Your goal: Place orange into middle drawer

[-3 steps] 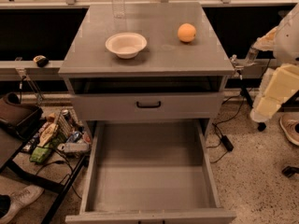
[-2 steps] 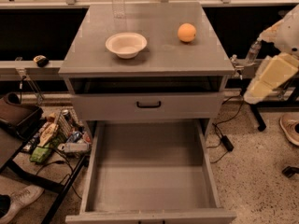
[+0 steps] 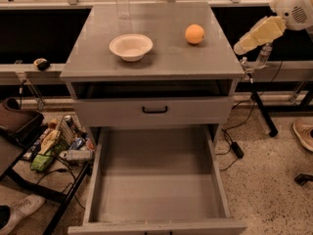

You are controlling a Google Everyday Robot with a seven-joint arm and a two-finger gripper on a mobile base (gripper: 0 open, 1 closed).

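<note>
The orange (image 3: 194, 34) sits on the grey cabinet top (image 3: 166, 58), toward its back right, to the right of the white bowl (image 3: 131, 46). The middle drawer (image 3: 156, 185) is pulled out at the bottom of the view, a long grey box with a bare floor. My gripper (image 3: 243, 47) is at the end of the cream arm, raised off the cabinet's right edge. It is well higher than the top, right of the orange and apart from it, and holds nothing that I can see.
A closed drawer front with a black handle (image 3: 155, 110) is above the open drawer. A clear plastic bottle (image 3: 122, 1) stands at the back of the top. Clutter and cables (image 3: 54, 146) lie on the floor at left. A stand (image 3: 259, 97) stands at right.
My arm has moved back along the cabinet's right side and swung in toward the orange. The orange, the bowl and the drawer have not moved.
</note>
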